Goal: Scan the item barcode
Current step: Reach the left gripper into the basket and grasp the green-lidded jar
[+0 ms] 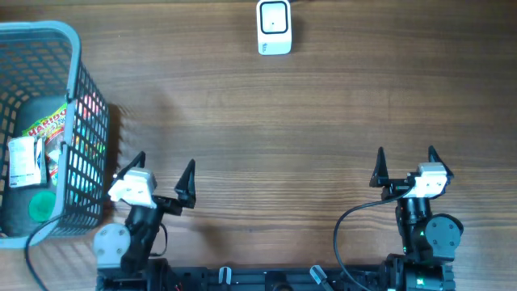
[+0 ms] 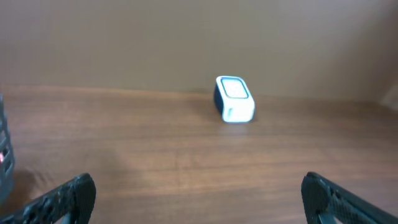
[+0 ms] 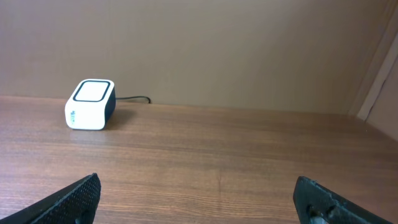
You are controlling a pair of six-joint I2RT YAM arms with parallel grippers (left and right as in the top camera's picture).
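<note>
boxy white scanner (image 1: pixel 274 27), grey mesh basket (image 1: pixel 40 31), woodgrain table (image 1: pixel 283 121)

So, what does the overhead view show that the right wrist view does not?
Only the overhead view shows the grey basket at the table's left edge, the candy bag inside it, and the left end effector, which is open. Only the right wrist view shows the brown wall behind the table and the black cable leaving the scanner. Both show the white scanner, the wooden table and the right end effector, open and empty.
</note>
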